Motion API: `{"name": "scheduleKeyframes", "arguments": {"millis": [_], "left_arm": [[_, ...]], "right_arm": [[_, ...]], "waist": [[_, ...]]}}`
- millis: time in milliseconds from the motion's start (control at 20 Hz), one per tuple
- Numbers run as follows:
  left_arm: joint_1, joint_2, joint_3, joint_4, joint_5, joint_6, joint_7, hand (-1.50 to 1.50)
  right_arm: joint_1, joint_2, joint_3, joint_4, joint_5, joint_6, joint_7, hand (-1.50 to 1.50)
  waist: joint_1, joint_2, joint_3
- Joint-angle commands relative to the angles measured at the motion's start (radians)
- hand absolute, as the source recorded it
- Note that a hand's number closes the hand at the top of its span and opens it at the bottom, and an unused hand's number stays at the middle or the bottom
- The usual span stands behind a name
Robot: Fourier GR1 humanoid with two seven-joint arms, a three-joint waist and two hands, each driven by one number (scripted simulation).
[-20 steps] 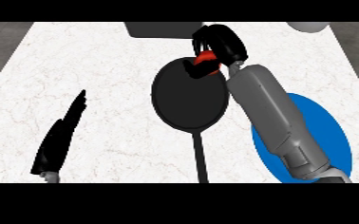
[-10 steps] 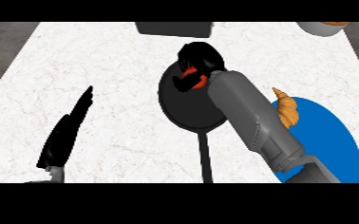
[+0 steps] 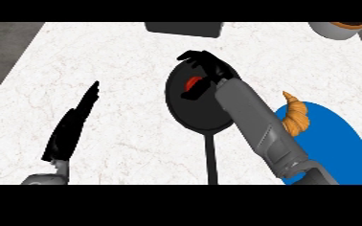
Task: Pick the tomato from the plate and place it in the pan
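A small red tomato (image 3: 192,82) lies in the upper part of the black pan (image 3: 189,112), whose long handle (image 3: 210,158) points toward me. My right hand (image 3: 214,70) hovers over the pan's far rim, fingers spread above the tomato and thumb just below it, no longer curled round it. The blue plate (image 3: 338,141) sits at the right, partly behind my right forearm. My left hand (image 3: 69,127) rests open at the lower left, fingers straight and far from the pan.
An orange croissant-shaped item (image 3: 297,117) lies on the plate's left edge, next to my right forearm. A dark grey block (image 3: 185,28) sits at the counter's back, and a bowl (image 3: 338,29) at the back right corner.
My right hand carried the tomato left from above the pan's far right rim to over the pan, then its fingers spread and the tomato now lies in the pan. The left hand stayed put.
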Motion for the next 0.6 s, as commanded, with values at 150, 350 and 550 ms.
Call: {"name": "scheduleKeyframes", "arguments": {"millis": [150,350,550], "left_arm": [[-0.024,0.014,0.031,0.032,0.010,-0.007,-0.009,0.00],[0.020,0.013,0.023,-0.017,0.014,-0.012,0.012,0.00],[0.052,-0.003,0.026,-0.022,-0.004,0.021,-0.002,0.00]], "right_arm": [[-0.013,0.001,-0.071,-0.030,-0.206,-0.163,-0.121,-1.50],[-0.009,0.001,-0.144,0.030,-0.274,-0.268,-0.160,-1.50],[-0.043,-0.042,-0.250,0.055,-0.322,-0.294,-0.182,-1.50]], "waist": [[-0.020,-0.007,0.000],[-0.030,-0.009,0.000],[-0.066,-0.014,-0.001]]}}
